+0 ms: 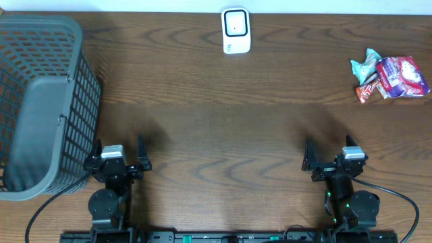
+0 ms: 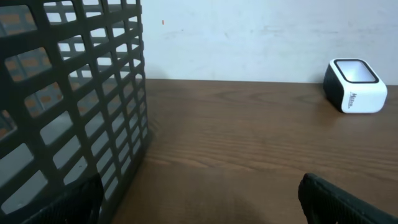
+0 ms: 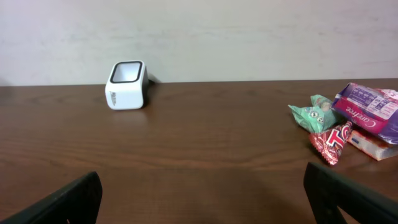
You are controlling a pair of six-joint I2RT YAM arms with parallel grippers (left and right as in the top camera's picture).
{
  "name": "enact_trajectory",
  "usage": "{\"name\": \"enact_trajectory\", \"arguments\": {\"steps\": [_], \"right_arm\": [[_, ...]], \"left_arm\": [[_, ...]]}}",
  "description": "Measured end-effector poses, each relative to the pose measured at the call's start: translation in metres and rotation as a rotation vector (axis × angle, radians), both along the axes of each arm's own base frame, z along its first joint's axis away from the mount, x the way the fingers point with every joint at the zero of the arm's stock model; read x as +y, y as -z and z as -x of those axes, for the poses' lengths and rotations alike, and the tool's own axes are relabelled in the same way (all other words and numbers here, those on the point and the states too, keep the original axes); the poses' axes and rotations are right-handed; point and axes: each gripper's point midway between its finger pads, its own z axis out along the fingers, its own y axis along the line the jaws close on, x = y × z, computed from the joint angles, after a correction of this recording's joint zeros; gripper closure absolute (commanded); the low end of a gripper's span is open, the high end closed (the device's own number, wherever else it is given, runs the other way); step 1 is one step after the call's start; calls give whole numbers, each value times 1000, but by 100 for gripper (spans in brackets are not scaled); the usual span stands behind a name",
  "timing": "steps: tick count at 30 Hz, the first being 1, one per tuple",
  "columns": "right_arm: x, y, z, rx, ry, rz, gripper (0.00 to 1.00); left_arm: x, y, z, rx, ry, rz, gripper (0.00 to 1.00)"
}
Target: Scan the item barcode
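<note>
1. Overhead view: the left pincer (image 1: 119,152) and the right pincer (image 1: 329,152) both stand spread wide with nothing between the fingers. 4 items lie in 1 heap on the table (image 1: 223,121): a teal packet (image 1: 364,66), a purple-and-pink pack (image 1: 403,75), a white-and-red pack under it and a red wrapper (image 1: 368,91). The heap lies ahead of the right pincer and off to its right, well apart from it. It is much farther from the left pincer, so the right arm is the nearer 1. The scanner (image 1: 236,30) stands far ahead, to the left of the right pincer's line and to the right of the left pincer's. A grey basket (image 1: 40,101) sits just to the left of the left pincer.

2. Left wrist view: the left pincer (image 2: 199,186) is spread and empty. The basket (image 2: 74,93) wall is close on its left and the scanner (image 2: 354,86) is ahead to its right. The heap is out of view.

3. Right wrist view: the right pincer (image 3: 202,177) is spread and empty.
   - The heap lies ahead to its right, with the red wrapper (image 3: 331,143) nearest and touching the teal packet (image 3: 314,112).
   - The purple-and-pink pack (image 3: 367,112) has its long axis roughly across the reach. It looks soft and glossy and reads "Carefree".
   - No barcode shows on any item.
   - The scanner (image 3: 126,85) is ahead to the left with its window facing up, so a picked item would likely travel leftward.
</note>
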Motion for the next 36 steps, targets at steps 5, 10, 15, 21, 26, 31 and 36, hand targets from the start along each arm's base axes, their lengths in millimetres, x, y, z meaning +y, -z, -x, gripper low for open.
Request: {"name": "enact_trajectory", "arguments": {"steps": [5, 10, 15, 21, 26, 31, 36], "right_arm": [[0, 0, 0, 0, 0, 0, 1], [0, 0, 0, 0, 0, 0, 1], [0, 0, 0, 0, 0, 0, 1], [0, 0, 0, 0, 0, 0, 1], [0, 0, 0, 0, 0, 0, 1], [0, 0, 0, 0, 0, 0, 1], [0, 0, 0, 0, 0, 0, 1]], "left_arm": [[-1, 0, 0, 1, 5, -2, 1], [-1, -3, 0, -10, 7, -2, 1], [-1, 0, 0, 0, 8, -1, 1], [-3, 0, 0, 1, 18, 5, 1], [-4, 0, 0, -1, 18, 28, 1], [-4, 0, 0, -1, 18, 30, 1], [-4, 0, 0, -1, 18, 30, 1]]}}
